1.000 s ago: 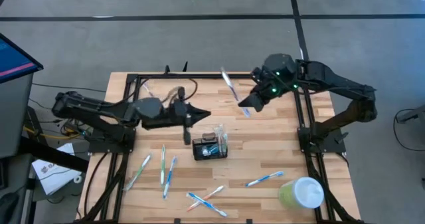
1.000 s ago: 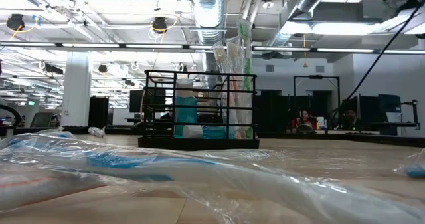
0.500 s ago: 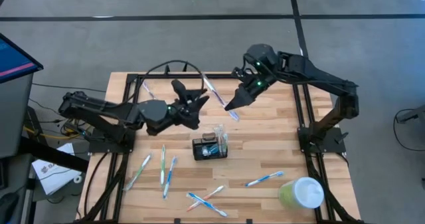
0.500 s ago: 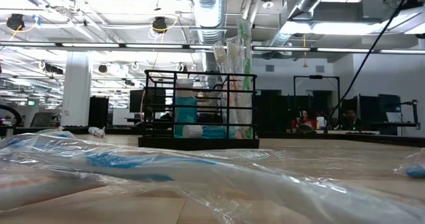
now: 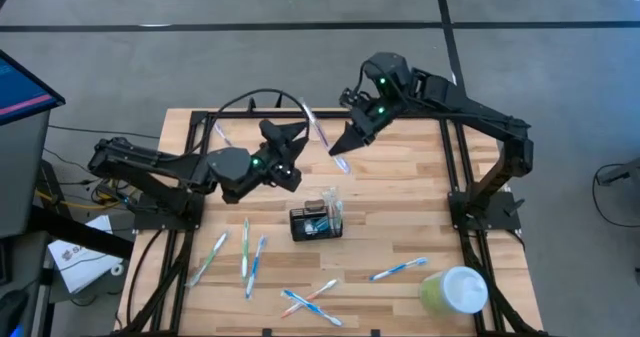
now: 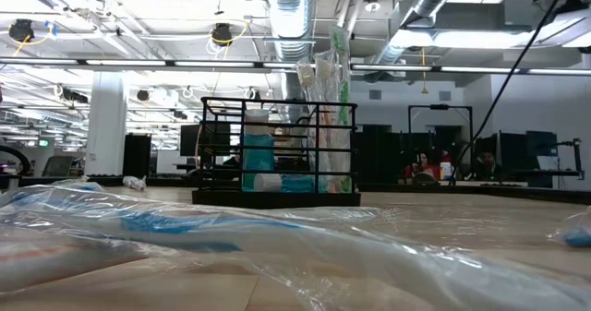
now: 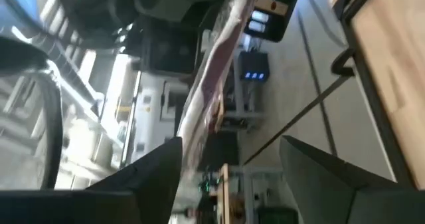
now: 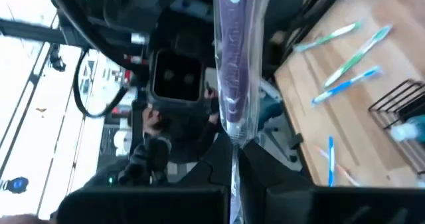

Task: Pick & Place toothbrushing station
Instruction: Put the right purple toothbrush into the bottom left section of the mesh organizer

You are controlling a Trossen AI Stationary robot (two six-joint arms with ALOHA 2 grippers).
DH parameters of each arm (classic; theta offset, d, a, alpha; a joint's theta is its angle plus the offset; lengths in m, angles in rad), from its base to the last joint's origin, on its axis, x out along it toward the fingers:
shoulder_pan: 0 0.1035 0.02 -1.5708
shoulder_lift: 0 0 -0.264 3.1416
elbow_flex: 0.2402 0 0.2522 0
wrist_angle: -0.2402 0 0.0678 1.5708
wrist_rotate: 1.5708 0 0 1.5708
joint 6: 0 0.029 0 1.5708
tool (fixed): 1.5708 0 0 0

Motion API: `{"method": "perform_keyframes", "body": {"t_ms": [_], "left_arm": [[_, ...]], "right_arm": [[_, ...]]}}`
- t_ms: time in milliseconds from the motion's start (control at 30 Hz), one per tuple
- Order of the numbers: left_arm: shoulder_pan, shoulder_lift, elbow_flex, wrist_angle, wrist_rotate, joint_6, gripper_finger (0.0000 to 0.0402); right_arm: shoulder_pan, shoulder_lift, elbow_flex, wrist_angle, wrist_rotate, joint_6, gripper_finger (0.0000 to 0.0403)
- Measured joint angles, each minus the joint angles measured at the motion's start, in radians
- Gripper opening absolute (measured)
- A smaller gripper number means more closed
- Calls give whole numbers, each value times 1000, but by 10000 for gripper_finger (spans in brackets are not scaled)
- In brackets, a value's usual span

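The toothbrushing station, a black slotted holder, stands mid-counter holding wrapped toothbrushes upright. The right hand, raised near the far edge, is clamped on a wrapped toothbrush. The left hand, just beside it, is spread and holds nothing.

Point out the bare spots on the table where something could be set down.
Bare wood lies right of the toothbrushing station, short of the pale green cup, and along the far right edge. The front-left is crowded with loose toothbrushes; the far middle sits under both grippers.
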Motion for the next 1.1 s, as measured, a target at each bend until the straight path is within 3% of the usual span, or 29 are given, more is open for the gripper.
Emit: {"method": "perform_keyframes", "body": {"t_ms": [100, 333, 1100], "left_arm": [[-17, 0, 0, 9, -32, -1, 234], [-17, 0, 0, 24, 17, 34, 213], [62, 28, 0, 92, 146, 31, 211]], "right_arm": [[-25, -2, 0, 20, 2, 11, 0], [-33, -2, 0, 30, -18, 29, 0], [25, 3, 1, 19, 3, 28, 0]]}}
